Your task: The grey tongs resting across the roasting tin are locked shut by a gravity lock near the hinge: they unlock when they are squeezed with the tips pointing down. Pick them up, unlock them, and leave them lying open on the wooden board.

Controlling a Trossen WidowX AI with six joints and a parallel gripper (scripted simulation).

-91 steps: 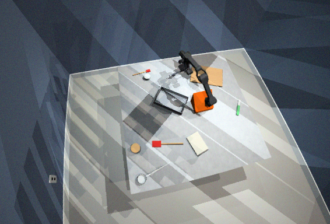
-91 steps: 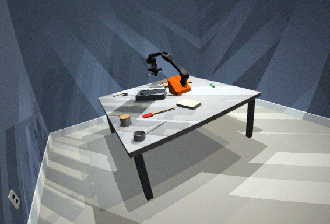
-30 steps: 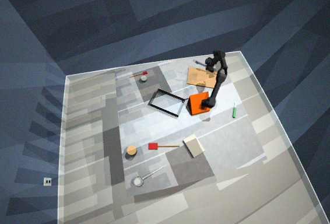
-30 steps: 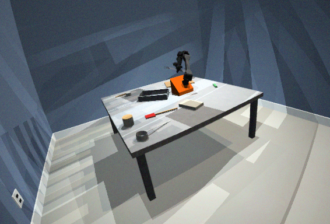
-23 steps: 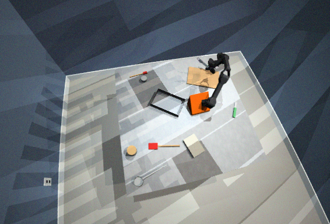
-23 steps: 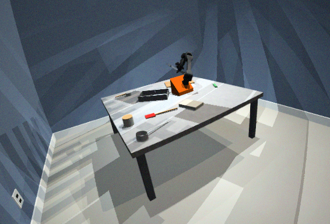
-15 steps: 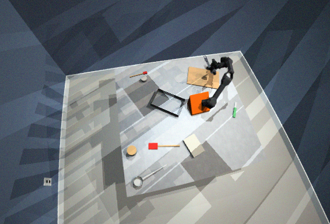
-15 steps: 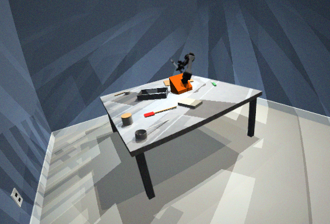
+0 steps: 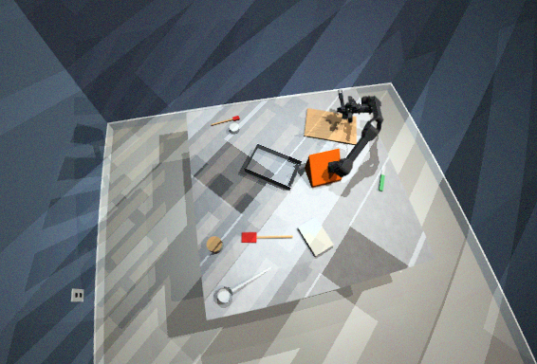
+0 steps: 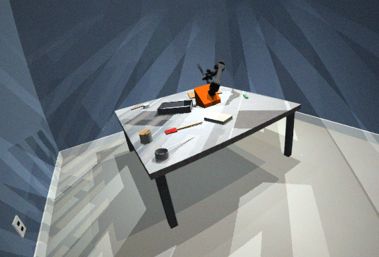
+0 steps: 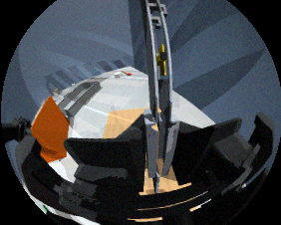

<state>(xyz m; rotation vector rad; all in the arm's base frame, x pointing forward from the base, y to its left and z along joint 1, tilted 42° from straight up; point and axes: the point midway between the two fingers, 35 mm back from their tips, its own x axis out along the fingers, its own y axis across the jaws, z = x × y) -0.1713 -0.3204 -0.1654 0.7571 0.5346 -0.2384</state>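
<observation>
Top view: the tool (image 9: 347, 113) hangs above the flat, pale-grained wooden board (image 9: 327, 128), clamped on the grey tongs (image 9: 341, 98); the dark rectangular roasting tin (image 9: 272, 166) no longer carries them.
Exterior view: tongs (image 10: 200, 69) held high over the worktop (image 10: 261, 108), slanting upward.
Wrist view: slim metal arms (image 11: 155, 66) lie close together, seemingly locked. Pickup done; tip-down squeeze, placing and release remain.
</observation>
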